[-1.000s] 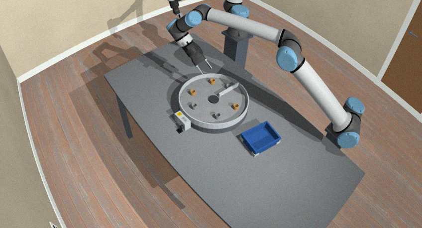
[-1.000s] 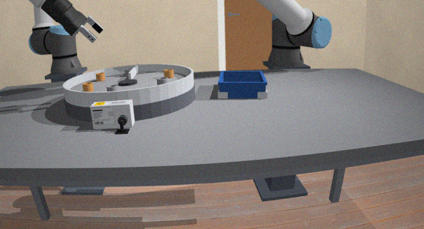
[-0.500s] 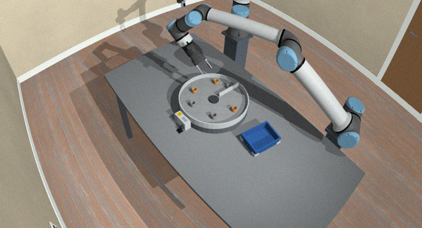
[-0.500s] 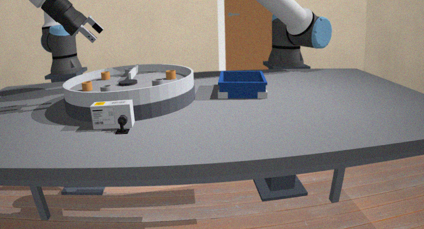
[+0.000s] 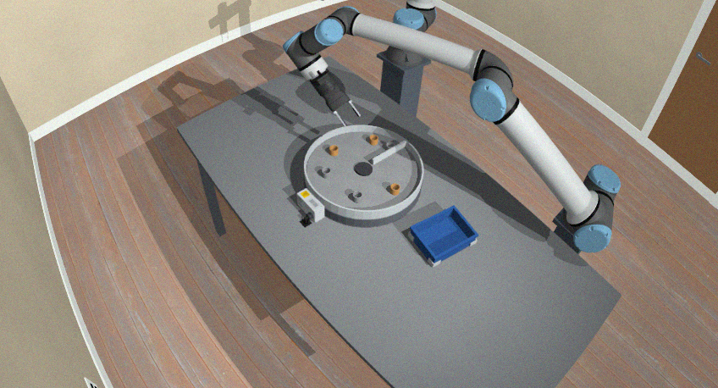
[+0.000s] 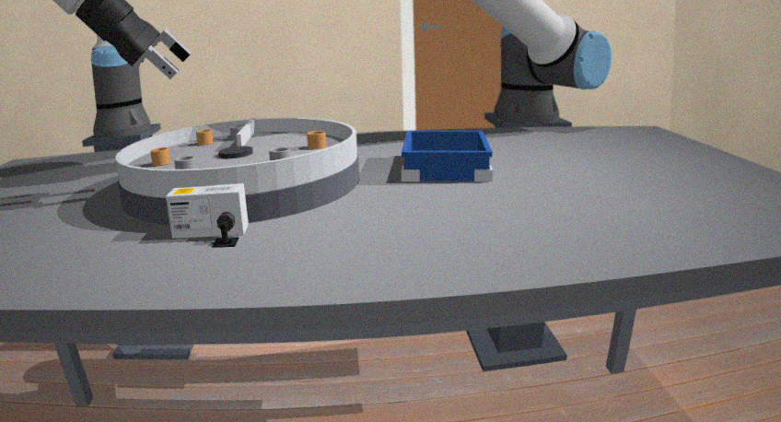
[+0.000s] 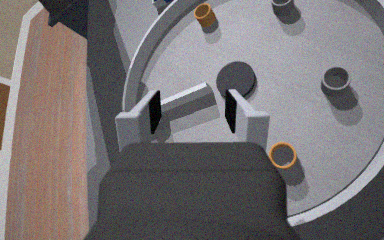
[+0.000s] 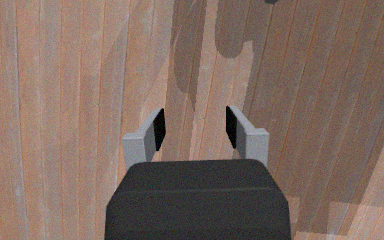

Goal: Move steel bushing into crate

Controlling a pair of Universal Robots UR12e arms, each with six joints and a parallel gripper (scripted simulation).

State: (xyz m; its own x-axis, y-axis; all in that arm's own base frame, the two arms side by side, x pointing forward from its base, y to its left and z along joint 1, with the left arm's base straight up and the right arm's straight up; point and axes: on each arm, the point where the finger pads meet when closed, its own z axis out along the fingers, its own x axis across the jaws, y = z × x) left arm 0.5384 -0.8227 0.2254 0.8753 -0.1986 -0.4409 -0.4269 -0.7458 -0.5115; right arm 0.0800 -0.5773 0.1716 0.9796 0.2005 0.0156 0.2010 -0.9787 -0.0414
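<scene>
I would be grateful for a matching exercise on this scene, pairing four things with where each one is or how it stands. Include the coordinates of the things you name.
1. blue crate (image 5: pixel 432 251) (image 6: pixel 446 167)
2. left gripper (image 5: pixel 348 115) (image 6: pixel 179 64) (image 7: pixel 193 112)
3. orange bushings
4. right gripper (image 8: pixel 195 128)

A. inside the turntable's rim (image 5: pixel 364 213) (image 6: pixel 240 180)
B. open, above the wooden floor (image 8: pixel 54 125)
C. seated level in its corner guides (image 5: pixel 434 262) (image 6: pixel 483 174)
D. open, near the turntable

Pairs: 1-C, 2-D, 3-A, 4-B
</scene>
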